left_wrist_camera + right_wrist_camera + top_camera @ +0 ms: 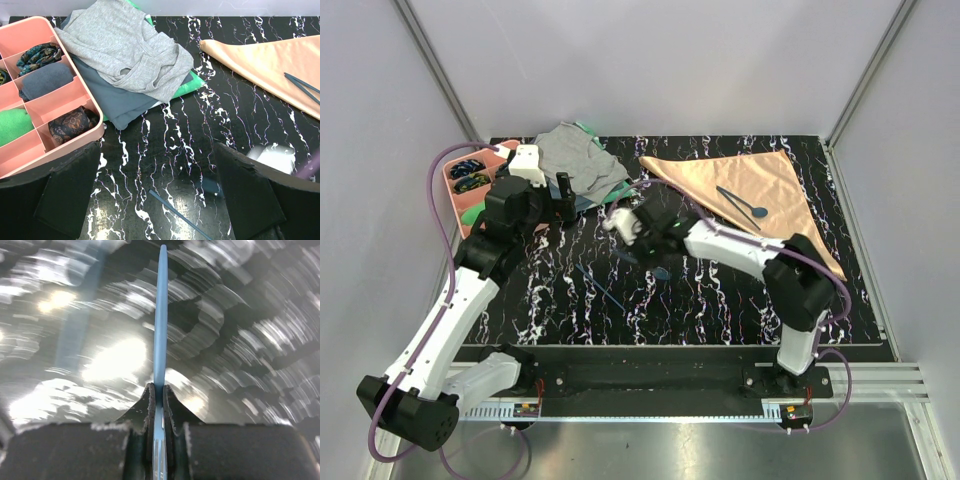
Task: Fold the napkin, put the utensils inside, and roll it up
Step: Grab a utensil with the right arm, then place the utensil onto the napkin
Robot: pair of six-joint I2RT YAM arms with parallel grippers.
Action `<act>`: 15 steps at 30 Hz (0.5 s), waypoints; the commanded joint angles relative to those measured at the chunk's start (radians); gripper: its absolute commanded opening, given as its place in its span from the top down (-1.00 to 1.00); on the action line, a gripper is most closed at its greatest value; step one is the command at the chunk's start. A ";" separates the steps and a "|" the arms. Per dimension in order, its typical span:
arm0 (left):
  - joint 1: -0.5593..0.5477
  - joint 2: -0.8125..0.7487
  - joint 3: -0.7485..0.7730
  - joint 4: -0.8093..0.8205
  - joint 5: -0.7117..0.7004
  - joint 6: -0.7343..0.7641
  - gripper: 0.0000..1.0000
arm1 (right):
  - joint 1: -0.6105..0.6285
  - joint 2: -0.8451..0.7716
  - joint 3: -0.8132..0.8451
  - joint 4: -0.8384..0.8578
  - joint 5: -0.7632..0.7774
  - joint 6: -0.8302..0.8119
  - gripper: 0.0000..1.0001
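Two utensils [745,205] lie on the folded napkin [775,180]; right fingers [141,420] are clenched on another blue utensil [161,315], left fingers [70,190] hang wide open, rolling's not started.

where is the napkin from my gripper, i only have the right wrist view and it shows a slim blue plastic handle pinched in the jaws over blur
Observer: In the top view, the satiny peach-orange napkin lies folded into a triangle at the far right of the table, beyond and to the right of the right gripper.
Operator: anything on it
Observer: A dark blue round-bowled plastic spoon and one more slim dark blue piece lie on it.
Operator: where is the left gripper
Observer: The left gripper is open and empty, beside the pink compartment tray at the far left.
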 commanded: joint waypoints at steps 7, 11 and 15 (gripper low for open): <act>0.006 -0.016 -0.005 0.048 -0.004 -0.001 -0.97 | -0.532 -0.101 -0.036 0.020 0.070 -0.054 1.00; 0.006 -0.012 -0.005 0.047 -0.001 -0.001 -0.97 | -0.672 -0.026 0.085 0.003 0.051 -0.135 1.00; 0.006 -0.006 -0.005 0.048 0.003 -0.001 -0.97 | -0.768 0.125 0.243 -0.052 -0.011 -0.206 1.00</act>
